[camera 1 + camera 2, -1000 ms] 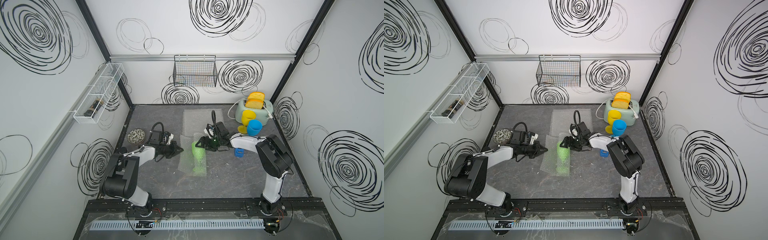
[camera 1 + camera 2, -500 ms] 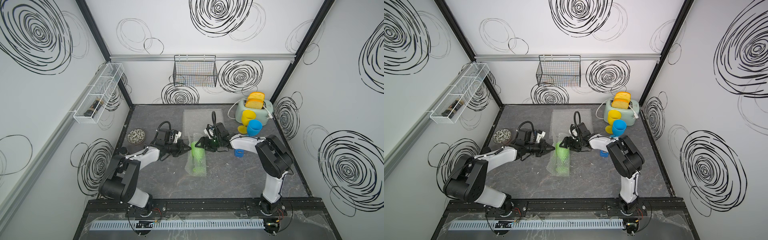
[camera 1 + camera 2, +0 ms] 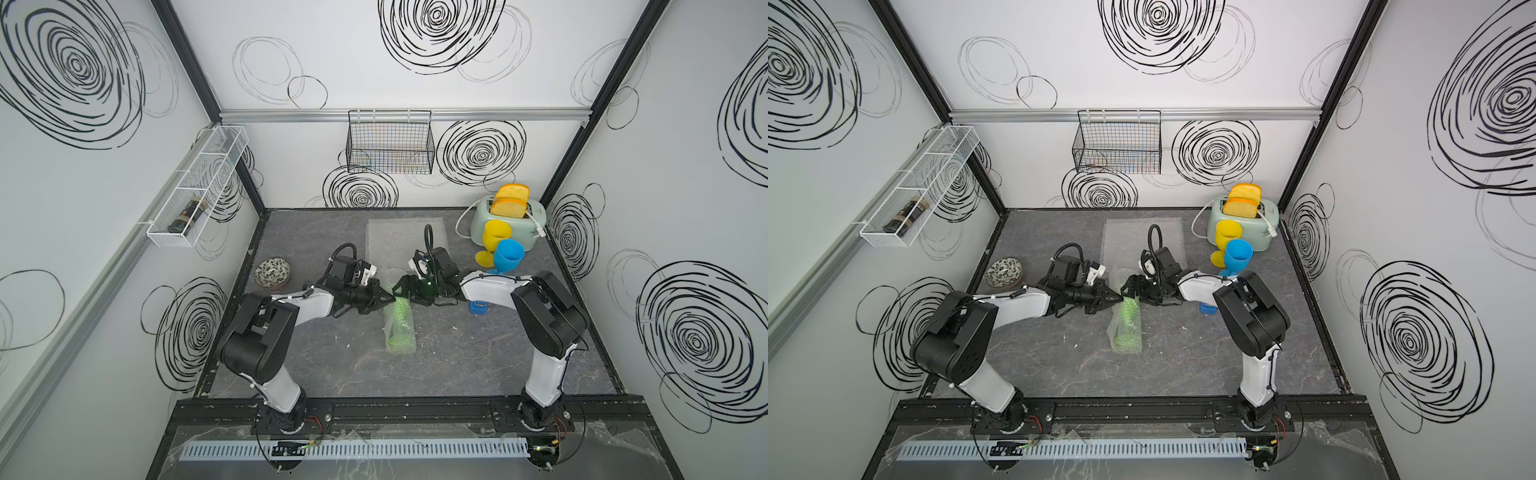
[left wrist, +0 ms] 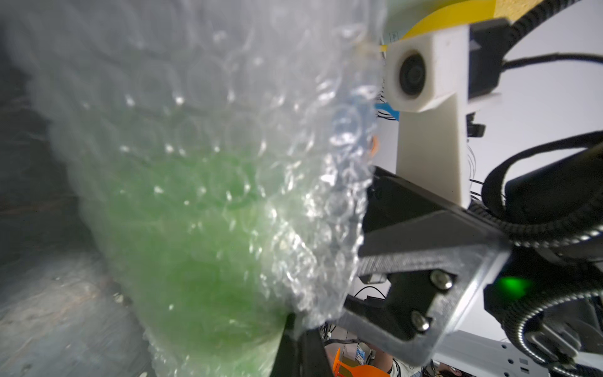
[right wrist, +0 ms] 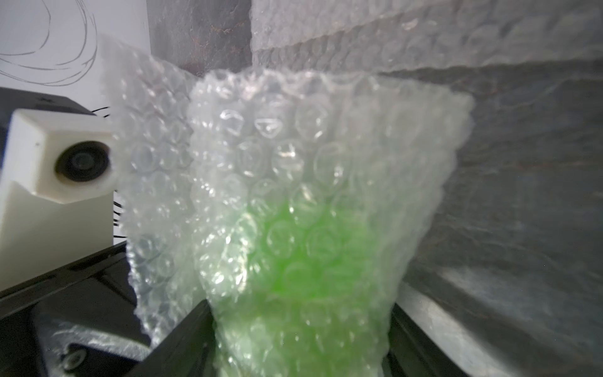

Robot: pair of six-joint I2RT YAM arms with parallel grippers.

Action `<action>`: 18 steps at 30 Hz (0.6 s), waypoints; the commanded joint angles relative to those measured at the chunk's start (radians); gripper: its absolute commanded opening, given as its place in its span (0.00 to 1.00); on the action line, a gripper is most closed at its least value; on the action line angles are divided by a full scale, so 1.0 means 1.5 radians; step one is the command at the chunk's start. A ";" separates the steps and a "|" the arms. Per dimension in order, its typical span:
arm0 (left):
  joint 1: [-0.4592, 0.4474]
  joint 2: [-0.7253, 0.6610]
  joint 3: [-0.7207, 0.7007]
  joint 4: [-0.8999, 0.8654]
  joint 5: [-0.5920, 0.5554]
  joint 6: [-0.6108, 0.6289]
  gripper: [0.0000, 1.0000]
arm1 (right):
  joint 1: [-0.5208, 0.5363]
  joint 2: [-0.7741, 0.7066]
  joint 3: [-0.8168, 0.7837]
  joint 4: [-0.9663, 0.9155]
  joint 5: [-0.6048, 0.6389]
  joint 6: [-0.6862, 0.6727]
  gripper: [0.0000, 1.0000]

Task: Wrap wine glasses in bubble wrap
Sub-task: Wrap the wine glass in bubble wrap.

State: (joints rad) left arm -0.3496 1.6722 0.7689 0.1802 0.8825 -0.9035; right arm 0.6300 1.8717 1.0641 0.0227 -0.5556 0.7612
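Note:
The lime green wine glass (image 3: 400, 328) (image 3: 1127, 328) lies on the grey table with bubble wrap (image 4: 195, 98) rolled round it. My right gripper (image 3: 405, 291) (image 5: 300, 342) holds the far end of this bundle, one finger (image 5: 182, 339) on each side, jaws wide. My left gripper (image 3: 390, 297) (image 4: 295, 346) is shut, pinching the wrap's loose edge against the same end. Green (image 5: 303, 261) shows through the film. The yellow wine glass (image 3: 494, 239) and the blue wine glass (image 3: 509, 255) stand unwrapped at the back right. A spare bubble wrap sheet (image 3: 399, 237) lies flat behind the grippers.
A mint toaster (image 3: 530, 237) with bread stands in the back right corner. A blue tape dispenser (image 3: 478, 307) sits under my right arm. A patterned bowl (image 3: 274, 272) rests at the left edge. A wire basket (image 3: 390, 143) hangs on the back wall.
My left gripper has moved right, drawing the loose side of the wrap over the green glass, so the bundle is narrower. The right gripper has kept its hold.

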 commanded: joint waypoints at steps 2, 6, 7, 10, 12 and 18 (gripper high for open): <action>-0.020 0.042 0.031 -0.019 0.005 0.038 0.10 | 0.011 -0.006 -0.013 -0.059 0.014 0.007 0.77; -0.007 0.066 0.025 -0.039 -0.028 0.068 0.18 | 0.009 -0.032 -0.019 -0.056 0.008 0.006 0.78; -0.004 0.074 0.027 -0.045 -0.029 0.073 0.19 | 0.006 -0.038 -0.018 -0.062 0.004 0.006 0.79; 0.004 0.079 0.033 -0.056 -0.033 0.085 0.23 | -0.003 -0.064 -0.008 -0.086 0.001 -0.008 0.81; 0.003 0.083 0.032 -0.062 -0.040 0.093 0.24 | -0.006 -0.086 -0.003 -0.107 0.013 -0.022 0.81; 0.000 0.069 0.029 -0.067 -0.046 0.107 0.29 | -0.011 -0.122 0.037 -0.180 0.041 -0.060 0.81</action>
State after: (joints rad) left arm -0.3527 1.7390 0.8330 0.1665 0.9646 -0.7738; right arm 0.6098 1.7206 1.0779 -0.1555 -0.5076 0.7197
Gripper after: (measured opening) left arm 0.285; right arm 0.808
